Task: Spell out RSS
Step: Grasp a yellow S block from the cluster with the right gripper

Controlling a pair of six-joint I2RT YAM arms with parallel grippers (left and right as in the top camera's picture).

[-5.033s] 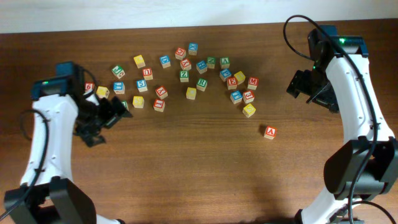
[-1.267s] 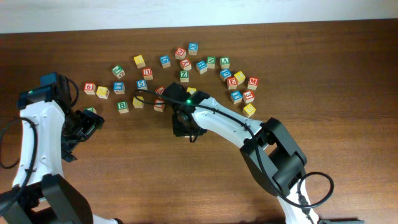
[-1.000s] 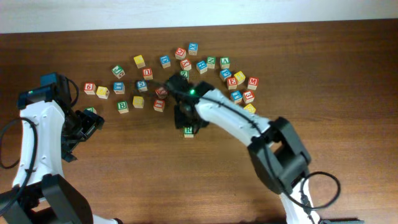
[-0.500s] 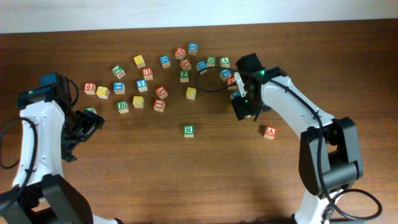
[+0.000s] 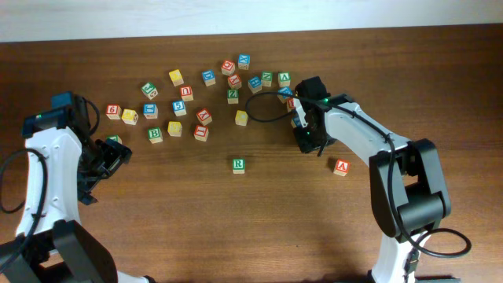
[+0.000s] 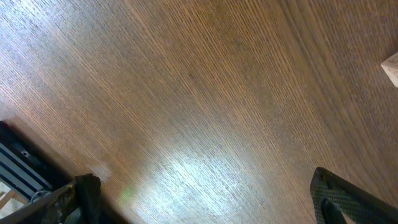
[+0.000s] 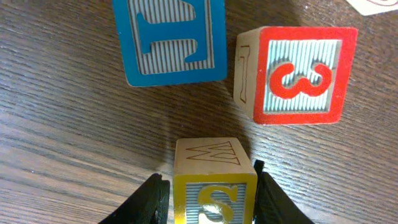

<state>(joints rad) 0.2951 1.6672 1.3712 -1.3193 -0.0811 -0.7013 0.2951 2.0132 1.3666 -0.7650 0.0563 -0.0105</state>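
Green R block (image 5: 238, 165) is lying alone while the right gripper (image 5: 307, 140) is reaching into the block pile (image 5: 236, 96) for the first S. The left gripper (image 6: 205, 186) is hanging spread open over bare table (image 6: 186, 93). The yellow S block (image 7: 214, 186) is sitting between the right fingers (image 7: 157, 200), which are hugging its sides, though whether they are clamping is unclear; next comes lifting it beside the R.

Dark wooden table (image 5: 236, 228), visible grain, pale wall strip (image 5: 157, 20) along far edge
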